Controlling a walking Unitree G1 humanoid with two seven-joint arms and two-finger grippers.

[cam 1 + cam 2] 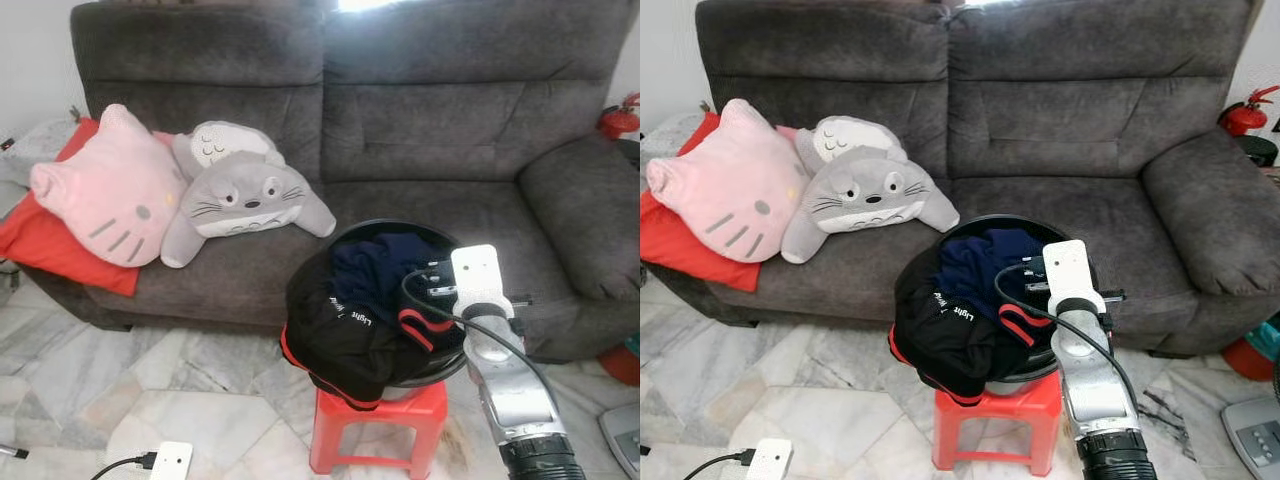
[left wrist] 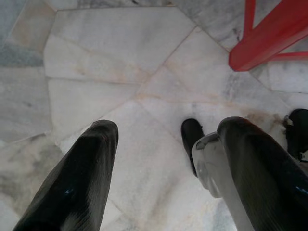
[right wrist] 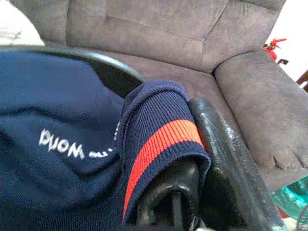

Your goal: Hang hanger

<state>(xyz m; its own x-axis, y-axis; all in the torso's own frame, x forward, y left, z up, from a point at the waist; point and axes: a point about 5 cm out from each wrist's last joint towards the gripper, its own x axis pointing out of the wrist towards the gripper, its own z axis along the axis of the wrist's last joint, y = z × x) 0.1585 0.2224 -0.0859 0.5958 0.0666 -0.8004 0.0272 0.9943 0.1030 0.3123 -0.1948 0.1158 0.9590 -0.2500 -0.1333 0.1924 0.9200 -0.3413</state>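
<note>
A black basin (image 1: 390, 226) heaped with clothes stands on a red stool (image 1: 400, 410) in front of a grey sofa (image 1: 420, 130). A navy garment (image 1: 375, 265) lies on top, and a black garment with red trim (image 1: 340, 340) spills over the near rim. My right arm reaches over the basin's right side. In the right wrist view my right gripper (image 3: 185, 125) is closed on the navy garment's red-striped cuff (image 3: 163, 139), which wraps one finger. My left gripper (image 2: 168, 127) hangs open above the marble floor. I see no hanger.
On the sofa's left end lie a pink cat cushion (image 1: 105, 190), a grey plush (image 1: 245, 195) and a red cushion (image 1: 40, 240). The white block with a cable (image 1: 170, 460) at the left is my left arm's wrist camera, above the floor. A fire extinguisher (image 1: 620, 120) stands beyond the sofa's right arm.
</note>
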